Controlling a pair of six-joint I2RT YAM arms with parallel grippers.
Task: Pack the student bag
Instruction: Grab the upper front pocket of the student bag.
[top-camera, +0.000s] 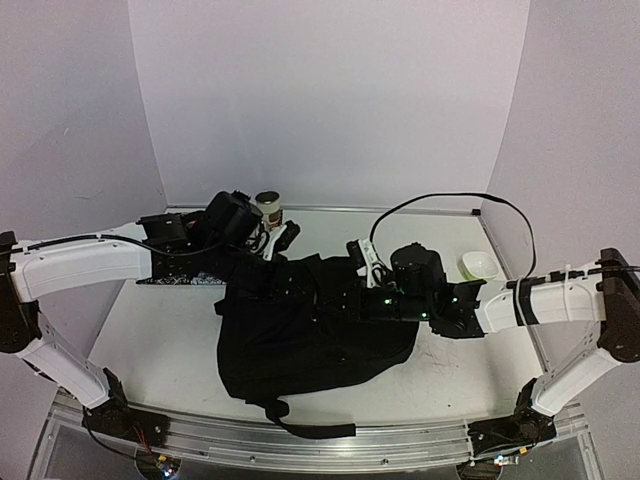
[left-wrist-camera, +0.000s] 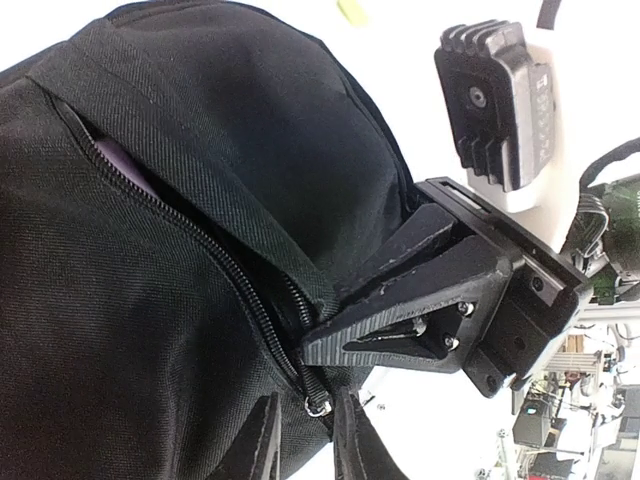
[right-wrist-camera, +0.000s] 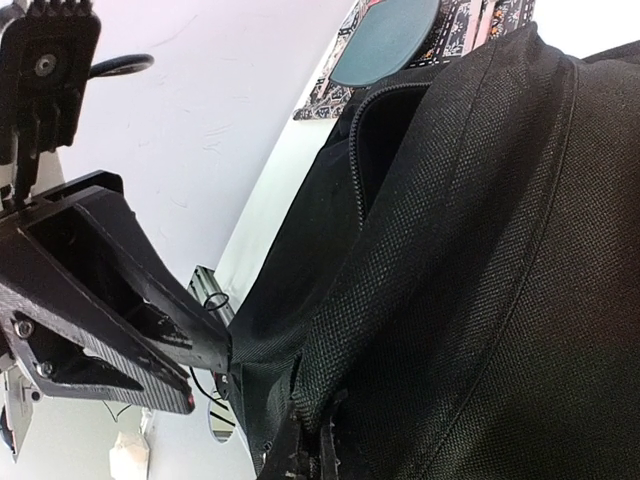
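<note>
The student bag (top-camera: 310, 330), black and floppy, lies in the middle of the table with a strap trailing toward the near edge. Its zipper (left-wrist-camera: 200, 235) stands partly open, and something pale purple (left-wrist-camera: 125, 160) shows inside. My left gripper (left-wrist-camera: 308, 415) sits at the zipper's end. Its jaws are narrow, with the zipper pull (left-wrist-camera: 318, 403) between them against the right finger; whether they press on it is unclear. My right gripper (right-wrist-camera: 312, 462) is shut on a fold of the bag's fabric (right-wrist-camera: 330, 380) beside the zipper. In the top view, the left gripper (top-camera: 262, 262) and the right gripper (top-camera: 350, 300) are at the bag's far edge.
A dark teal plate (right-wrist-camera: 385, 40) rests on a patterned mat (top-camera: 180, 281) at the back left. A jar with a dark top (top-camera: 268, 208) stands behind the bag. A white bowl (top-camera: 479, 265) sits at the right, and a black cable (top-camera: 440, 200) loops across the back.
</note>
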